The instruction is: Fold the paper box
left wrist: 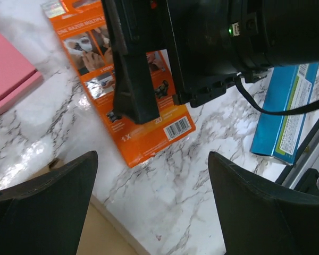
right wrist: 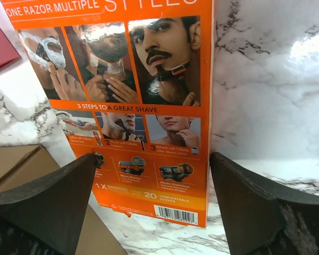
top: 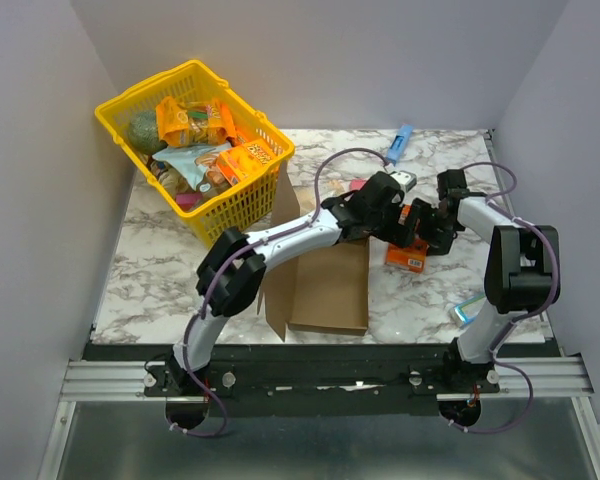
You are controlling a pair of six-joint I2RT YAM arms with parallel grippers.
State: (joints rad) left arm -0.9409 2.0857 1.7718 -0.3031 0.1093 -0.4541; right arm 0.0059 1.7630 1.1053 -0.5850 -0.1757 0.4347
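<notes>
**Tabletop, marble.**
- Paper box: brown cardboard, lay flat at the middle of the near edge, with one flap raised along its left side. Neither gripper touched it.
- Razor box: orange, printed, lay flat right of centre, just beyond the paper box's far-right corner.
- Basket: yellow, filled with packets, stood at the far-left corner.
- Blue box: lay by the near-right corner.
- Blue item: lay at the far edge; kind could not be told.
- Pink slab: lay just beyond the razor box.
- Left gripper: hung over the razor box, jaws wide apart, holding nothing.
- Right gripper: was lowered around the razor box, jaws wide apart, holding nothing.
</notes>
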